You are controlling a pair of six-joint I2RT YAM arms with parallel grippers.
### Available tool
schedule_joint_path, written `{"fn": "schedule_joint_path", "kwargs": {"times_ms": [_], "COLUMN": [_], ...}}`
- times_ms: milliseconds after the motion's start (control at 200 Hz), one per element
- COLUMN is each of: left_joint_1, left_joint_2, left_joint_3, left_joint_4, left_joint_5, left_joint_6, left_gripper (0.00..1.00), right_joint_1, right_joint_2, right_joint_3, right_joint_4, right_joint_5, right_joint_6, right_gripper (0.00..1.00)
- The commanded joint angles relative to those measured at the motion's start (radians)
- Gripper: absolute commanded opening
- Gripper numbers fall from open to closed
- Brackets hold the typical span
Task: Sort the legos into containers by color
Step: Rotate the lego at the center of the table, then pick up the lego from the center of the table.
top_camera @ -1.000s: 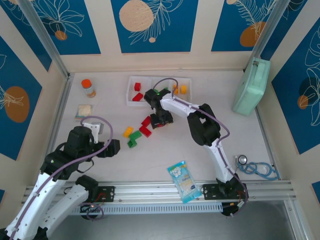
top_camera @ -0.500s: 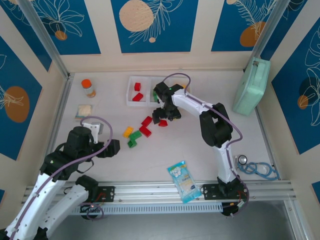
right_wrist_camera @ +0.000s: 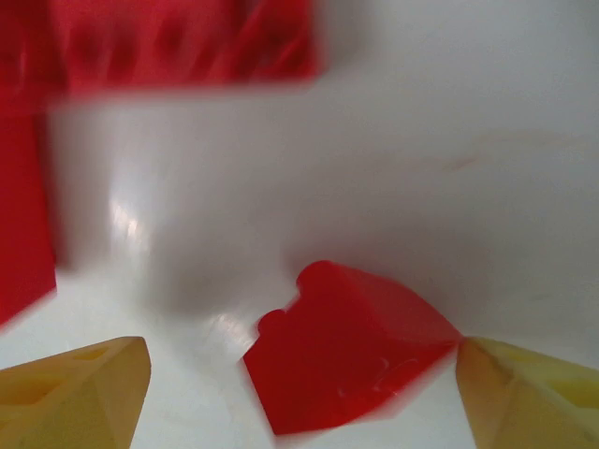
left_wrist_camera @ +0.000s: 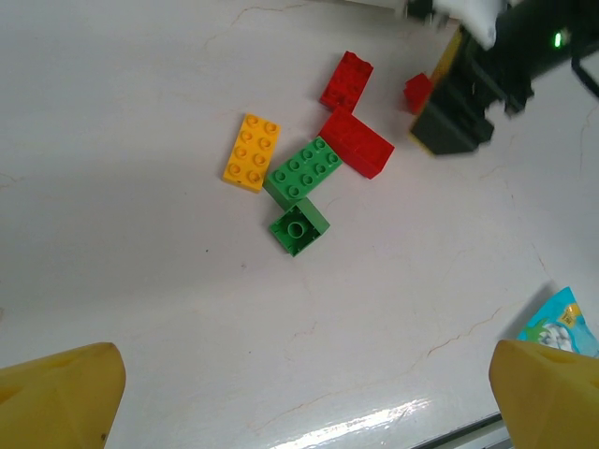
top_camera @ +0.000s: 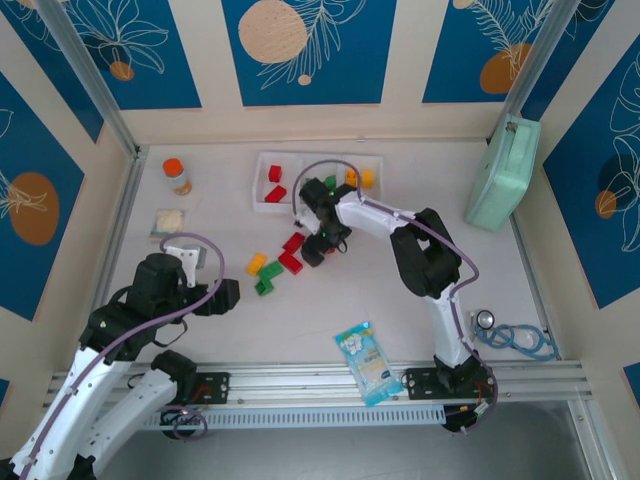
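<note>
Down low near the middle of the tabletop (top_camera: 330,310) with the right tool (top_camera: 318,250), released, jaws spread wide either side of a small red brick (right_wrist_camera: 348,348). Lies flat, hard by the finger (right_wrist_camera: 529,393) on the right of the wrist view and well clear of the other one, corners skewed to the closing line. Probably best to shift toward that near finger and centre the brick before clenching, or risk spinning it out.

Just beside, toward the left edge: two longer red legos (left_wrist_camera: 356,143), a green pair (left_wrist_camera: 302,170) and an orange one (left_wrist_camera: 251,152). Beyond, toward the far edge, the containers (top_camera: 262,182), with reds in the left bin, so likely only a short carry.

Left tool (left_wrist_camera: 304,398) likewise released, hanging toward the near-left corner, well apart from the brick; by reach, a job for the right.
</note>
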Motion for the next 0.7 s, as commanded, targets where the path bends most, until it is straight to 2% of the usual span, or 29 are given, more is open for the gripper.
{"fn": "schedule_joint_path", "kwargs": {"times_ms": [0, 150, 285, 390, 695], "left_joint_1": [0.012, 0.013, 0.013, 0.013, 0.013], "left_joint_2": [-0.003, 0.004, 0.009, 0.009, 0.010], "left_joint_3": [-0.005, -0.005, -0.005, -0.004, -0.004], "left_joint_4": [0.006, 0.005, 0.004, 0.004, 0.004], "left_joint_5": [0.002, -0.002, -0.003, -0.005, -0.006], "left_joint_6": [0.014, 0.014, 0.013, 0.013, 0.013], "left_gripper": [0.99, 0.99, 0.99, 0.99, 0.99], "right_joint_1": [-0.004, -0.034, -0.045, -0.030, 0.013], "right_joint_2": [-0.109, -0.170, -0.141, -0.112, -0.163], "right_joint_3": [-0.127, -0.229, -0.201, -0.158, -0.229], "right_joint_4": [0.123, 0.248, 0.260, 0.230, 0.328], "right_joint_5": [-0.057, -0.058, -0.039, -0.059, -0.135], "right_joint_6": [-0.251, -0.346, -0.381, -0.391, -0.534], "right_gripper": [0.85, 0.86, 0.85, 0.83, 0.85]}}
